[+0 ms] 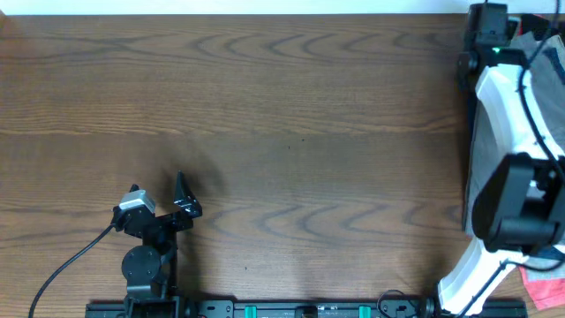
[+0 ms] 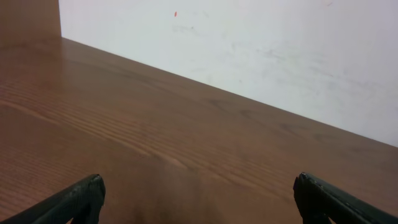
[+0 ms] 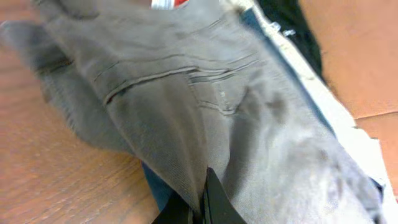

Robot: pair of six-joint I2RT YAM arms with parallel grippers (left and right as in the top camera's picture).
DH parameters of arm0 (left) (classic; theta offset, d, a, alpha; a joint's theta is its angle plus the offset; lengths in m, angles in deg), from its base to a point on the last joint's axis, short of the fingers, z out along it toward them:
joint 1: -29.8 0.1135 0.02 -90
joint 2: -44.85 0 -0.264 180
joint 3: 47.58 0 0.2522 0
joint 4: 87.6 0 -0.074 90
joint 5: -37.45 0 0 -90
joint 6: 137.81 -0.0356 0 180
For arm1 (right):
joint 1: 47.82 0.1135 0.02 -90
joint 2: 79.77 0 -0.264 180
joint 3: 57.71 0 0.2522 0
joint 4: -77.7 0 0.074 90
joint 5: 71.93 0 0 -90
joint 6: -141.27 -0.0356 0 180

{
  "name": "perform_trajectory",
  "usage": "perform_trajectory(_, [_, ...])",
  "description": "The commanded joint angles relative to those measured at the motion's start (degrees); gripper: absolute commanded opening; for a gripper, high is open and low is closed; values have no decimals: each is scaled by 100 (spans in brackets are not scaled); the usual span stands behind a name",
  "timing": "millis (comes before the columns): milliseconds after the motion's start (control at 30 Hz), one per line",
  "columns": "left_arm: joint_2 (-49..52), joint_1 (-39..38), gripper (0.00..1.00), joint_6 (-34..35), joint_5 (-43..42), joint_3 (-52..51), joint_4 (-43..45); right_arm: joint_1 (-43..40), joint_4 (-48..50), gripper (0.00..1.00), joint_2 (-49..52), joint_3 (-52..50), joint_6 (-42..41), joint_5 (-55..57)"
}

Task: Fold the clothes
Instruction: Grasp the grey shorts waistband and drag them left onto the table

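Note:
The grey-khaki shorts [image 3: 186, 81] fill the right wrist view, with pocket seams showing, lying on a pile at the table's right edge. My right gripper [image 3: 202, 202] is shut on a fold of the grey-khaki cloth. Navy blue cloth [image 3: 158, 186] shows under it, with black cloth [image 3: 292, 31] and a bit of red [image 3: 180, 3] at the top. In the overhead view the right arm [image 1: 512, 132] covers most of the pile; grey cloth [image 1: 484, 150] and a red piece [image 1: 543, 284] show beside it. My left gripper [image 1: 183, 196] is open and empty over bare table at the lower left; its fingers also show in the left wrist view [image 2: 199, 199].
The wooden table [image 1: 291, 115] spans the overhead view. A white wall [image 2: 280, 50] stands behind the table's far edge in the left wrist view. A brown surface [image 3: 360, 56] lies beside the pile in the right wrist view.

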Motion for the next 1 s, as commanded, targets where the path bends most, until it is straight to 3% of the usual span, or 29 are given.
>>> perform_trajectory(0, [-31, -17, 98, -74, 129, -120, -208, 144, -59, 1, -269, 118, -210, -299])
perform_trajectory(333, [-31, -17, 98, -74, 131, -120, -208, 1147, -433, 1, -197, 94, -614, -2570])
perform_trajectory(967, [-31, -17, 98, -74, 131, -120, -208, 5246, 323, 1, 861, 87, -1478, -4240])
